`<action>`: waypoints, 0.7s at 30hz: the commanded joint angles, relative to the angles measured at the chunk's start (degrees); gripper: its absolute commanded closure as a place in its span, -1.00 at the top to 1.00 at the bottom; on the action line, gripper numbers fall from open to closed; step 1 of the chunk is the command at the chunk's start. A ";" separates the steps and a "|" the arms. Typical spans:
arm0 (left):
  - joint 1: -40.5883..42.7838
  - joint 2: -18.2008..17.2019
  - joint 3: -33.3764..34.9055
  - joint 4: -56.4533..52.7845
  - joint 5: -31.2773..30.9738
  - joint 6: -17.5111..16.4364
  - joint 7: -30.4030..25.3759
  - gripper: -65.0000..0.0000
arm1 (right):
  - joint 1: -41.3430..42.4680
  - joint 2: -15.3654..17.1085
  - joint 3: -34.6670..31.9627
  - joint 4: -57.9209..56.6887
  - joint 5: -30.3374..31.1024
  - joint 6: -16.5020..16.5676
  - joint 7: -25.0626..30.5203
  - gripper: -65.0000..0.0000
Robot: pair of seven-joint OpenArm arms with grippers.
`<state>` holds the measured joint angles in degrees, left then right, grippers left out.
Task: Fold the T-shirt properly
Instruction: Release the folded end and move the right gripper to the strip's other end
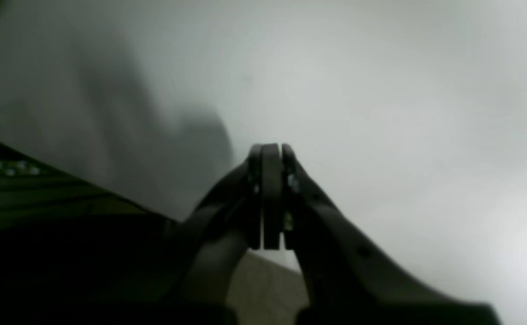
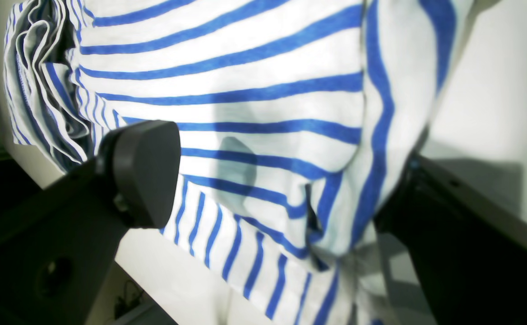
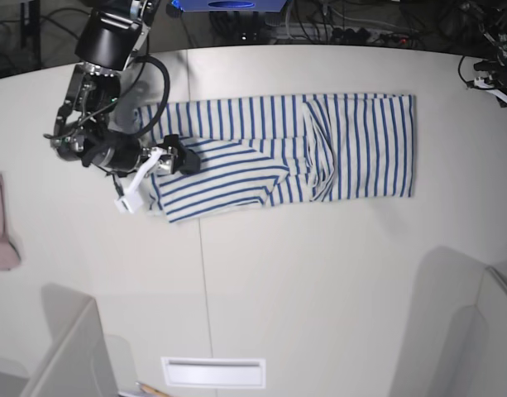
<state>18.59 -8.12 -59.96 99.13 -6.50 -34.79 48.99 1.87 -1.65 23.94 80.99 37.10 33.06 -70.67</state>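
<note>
Right fingers [image 2: 263, 180] spread wide over one T-shirt [image 3: 319, 145]; left fingers [image 1: 271, 194] closed, seemingly empty.

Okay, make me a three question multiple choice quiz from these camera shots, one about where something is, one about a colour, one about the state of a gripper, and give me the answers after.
1. In the base view, where does the small pinkish cloth lie?
A. At the white table's left edge
B. On top of the shirt
C. At the right edge

2. What colour are the stripes on the white short-sleeved T-shirt?
A. Red
B. Blue
C. Green

3. How do the right gripper's jaws stand?
A. Shut on nothing
B. Out of sight
C. Open, either side of the shirt cloth

Answers: 1 A, the cloth sits far left, apart from the shirt. 2 B, both views show blue. 3 C, the right wrist view shows striped cloth between the spread jaws.
</note>
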 commanded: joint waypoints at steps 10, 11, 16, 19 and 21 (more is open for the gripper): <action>-1.23 -0.98 9.81 -3.44 -0.57 0.28 -7.10 -1.00 | -0.24 -0.33 -0.25 -3.85 -3.21 -0.58 -2.60 0.66; -1.75 -0.98 10.78 -3.97 -0.57 0.28 -7.10 -1.00 | -0.15 -0.24 -0.16 -5.34 -3.21 -0.58 -2.51 0.57; -4.13 -0.80 13.77 -4.58 5.05 0.28 -7.19 -1.00 | 0.64 -0.24 -0.25 -8.24 -3.21 -0.58 -2.07 0.12; -5.01 -0.80 14.65 -5.20 6.81 0.28 -7.19 -1.00 | 0.64 -0.24 -0.25 -8.33 -3.21 -0.58 -0.93 0.09; -5.71 -0.80 16.84 -5.90 7.25 0.28 -7.19 -1.00 | 0.72 -0.06 -0.34 -8.33 -3.30 -0.58 -0.40 0.00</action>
<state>13.45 -8.21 -43.22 92.42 1.69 -34.26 43.05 3.36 -1.89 23.92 73.41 39.46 33.47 -66.98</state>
